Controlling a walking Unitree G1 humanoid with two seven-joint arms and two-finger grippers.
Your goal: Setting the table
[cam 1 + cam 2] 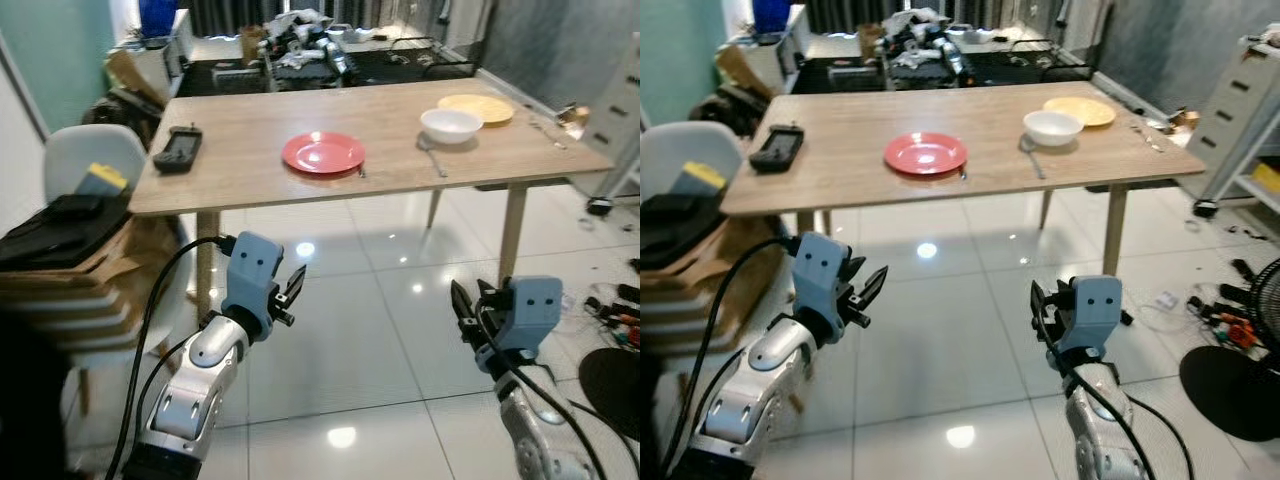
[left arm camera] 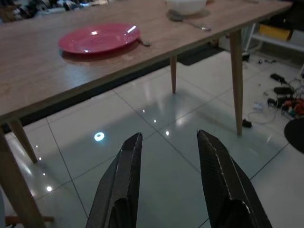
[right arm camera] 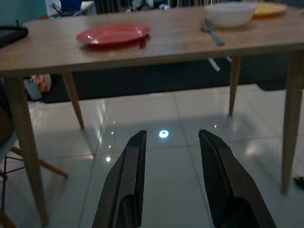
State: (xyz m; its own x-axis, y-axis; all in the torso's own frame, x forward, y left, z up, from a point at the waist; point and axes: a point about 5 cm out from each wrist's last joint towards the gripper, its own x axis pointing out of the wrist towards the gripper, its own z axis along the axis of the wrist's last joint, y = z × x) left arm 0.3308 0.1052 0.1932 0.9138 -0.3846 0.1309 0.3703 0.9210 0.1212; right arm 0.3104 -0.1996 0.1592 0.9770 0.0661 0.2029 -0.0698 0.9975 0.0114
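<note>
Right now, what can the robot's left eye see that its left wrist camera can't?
Left eye alone: both hands, left and right, raised over the floor, plus the yellow plate, the black device and the grey chair. Left wrist alone: a close look along its own open fingers and under the table. Both: the red plate, white bowl, spoon and shiny tiles.

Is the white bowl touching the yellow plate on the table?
Cannot tell. In the left eye view the white bowl overlaps the near edge of the yellow plate, so it hides any gap or contact. The right wrist view shows the same overlap.
</note>
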